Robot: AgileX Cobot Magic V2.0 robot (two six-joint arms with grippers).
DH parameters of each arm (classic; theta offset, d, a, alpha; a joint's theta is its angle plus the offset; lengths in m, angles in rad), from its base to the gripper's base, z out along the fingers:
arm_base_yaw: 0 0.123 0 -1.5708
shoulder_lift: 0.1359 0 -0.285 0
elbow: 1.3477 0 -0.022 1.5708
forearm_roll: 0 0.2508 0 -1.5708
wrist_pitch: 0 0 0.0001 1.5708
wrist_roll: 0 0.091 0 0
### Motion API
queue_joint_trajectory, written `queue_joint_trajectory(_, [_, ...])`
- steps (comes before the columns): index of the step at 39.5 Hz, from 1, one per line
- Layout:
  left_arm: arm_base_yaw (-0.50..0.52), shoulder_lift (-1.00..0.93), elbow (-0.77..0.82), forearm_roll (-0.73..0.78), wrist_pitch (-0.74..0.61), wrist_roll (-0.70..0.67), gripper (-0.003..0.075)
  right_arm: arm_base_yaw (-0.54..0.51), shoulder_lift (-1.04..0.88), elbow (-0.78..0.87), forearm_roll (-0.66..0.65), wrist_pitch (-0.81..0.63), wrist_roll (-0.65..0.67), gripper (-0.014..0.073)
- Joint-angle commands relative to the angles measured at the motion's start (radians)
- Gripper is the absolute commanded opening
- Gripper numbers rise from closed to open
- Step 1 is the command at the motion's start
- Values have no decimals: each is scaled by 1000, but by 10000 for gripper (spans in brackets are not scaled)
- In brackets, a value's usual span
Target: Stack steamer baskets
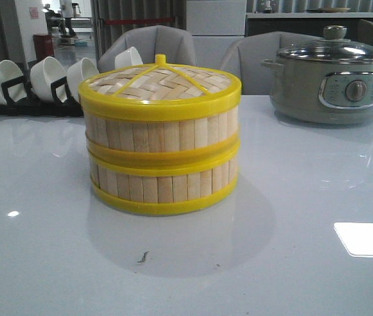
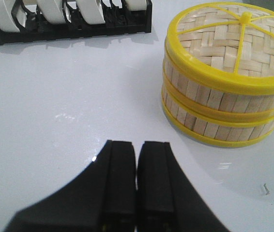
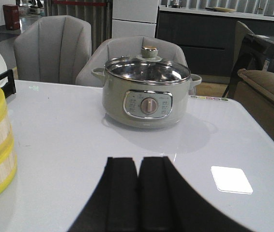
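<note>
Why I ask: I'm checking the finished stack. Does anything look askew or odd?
Nothing stands out. The two steamer baskets sit squarely stacked, the lid level on top. Only a small dark speck marks the table in front.

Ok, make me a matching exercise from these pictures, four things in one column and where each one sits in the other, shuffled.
Things:
1. woven lid
2. lower steamer basket
3. electric pot
4. white bowls

Places:
A. standing in a black rack at the table's back left
B. directly on the table, under another basket
C. at the table's back right
D. on top of the stack

Pairs: 1-D, 2-B, 3-C, 4-A
</note>
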Motion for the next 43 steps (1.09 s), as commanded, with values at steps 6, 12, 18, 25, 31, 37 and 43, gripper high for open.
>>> queue_joint_trajectory(6, [2,1,-29,-3,-82,-8,85,-5,6,-30,-4,-72,-12,68])
queue_joint_trajectory(12, [2,1,-29,-3,-82,-8,85,-5,6,-30,-4,-72,-12,68])
queue_joint_trajectory(18, [2,1,-29,-3,-82,-8,85,-5,6,-30,-4,-72,-12,68])
queue_joint_trajectory(25, [2,1,-29,-3,-82,-8,85,-5,6,-30,-4,-72,-12,68])
queue_joint_trajectory(31, [2,1,-29,-3,-82,-8,85,-5,6,-30,-4,-72,-12,68])
queue_joint_trajectory(37, [2,1,-29,-3,-82,-8,85,-5,6,-30,-4,-72,-12,68])
queue_joint_trajectory(43, [29,-10,-29,8,-82,-8,85,-5,6,-30,-4,-72,-12,68])
